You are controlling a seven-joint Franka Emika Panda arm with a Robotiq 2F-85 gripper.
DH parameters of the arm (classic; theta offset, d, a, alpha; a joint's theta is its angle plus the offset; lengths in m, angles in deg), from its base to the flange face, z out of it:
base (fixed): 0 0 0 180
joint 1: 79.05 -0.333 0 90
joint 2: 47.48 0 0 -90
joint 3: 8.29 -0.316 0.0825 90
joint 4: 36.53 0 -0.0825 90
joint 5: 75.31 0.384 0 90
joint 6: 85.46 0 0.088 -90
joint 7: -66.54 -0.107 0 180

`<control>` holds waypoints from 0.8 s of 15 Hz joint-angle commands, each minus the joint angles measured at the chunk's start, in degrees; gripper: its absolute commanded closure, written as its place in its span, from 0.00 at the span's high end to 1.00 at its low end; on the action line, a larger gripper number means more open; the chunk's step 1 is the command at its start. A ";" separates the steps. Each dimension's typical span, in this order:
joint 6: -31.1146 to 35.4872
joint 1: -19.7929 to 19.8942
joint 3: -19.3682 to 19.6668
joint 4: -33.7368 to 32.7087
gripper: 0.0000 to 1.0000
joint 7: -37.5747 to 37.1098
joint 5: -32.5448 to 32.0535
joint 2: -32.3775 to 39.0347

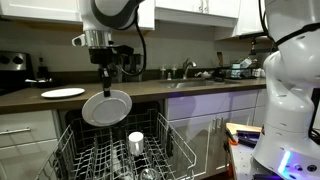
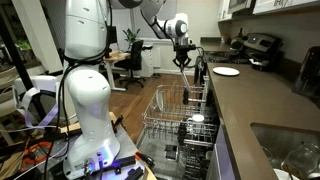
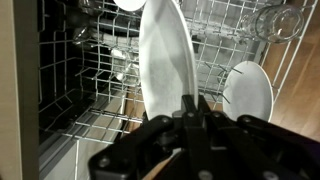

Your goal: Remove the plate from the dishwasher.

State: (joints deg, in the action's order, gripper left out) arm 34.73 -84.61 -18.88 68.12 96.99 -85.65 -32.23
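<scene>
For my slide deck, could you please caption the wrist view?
Fingers pinch the plate by its rim, edge-on over the dishwasher.

The plate (image 1: 106, 107), pinched at its top rim by the fingers (image 3: 203, 108), hangs in open air at the middle of an exterior view, apart from the wire rack (image 1: 85, 150) beneath. Upright tines and a white cup (image 1: 136, 141) fill the rack at lower centre. The counter (image 1: 30, 101) edge runs near the plate and carries a flat white plate (image 1: 63, 93) at left. In an exterior view the floor (image 2: 135, 100) left of the rack lies open as far as the robot's base (image 2: 88, 155). A glass (image 3: 280, 20) is at the wrist view's upper right.
</scene>
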 commanded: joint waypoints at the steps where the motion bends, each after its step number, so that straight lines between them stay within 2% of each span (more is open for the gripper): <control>1: -2.64 -2.07 1.20 1.65 0.01 -5.26 -5.47 -4.40; 12: -4.37 -3.60 1.76 1.77 0.01 -11.94 -15.24 -5.84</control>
State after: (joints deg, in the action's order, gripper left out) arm 31.34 -87.17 -17.84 68.84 87.33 -98.05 -36.11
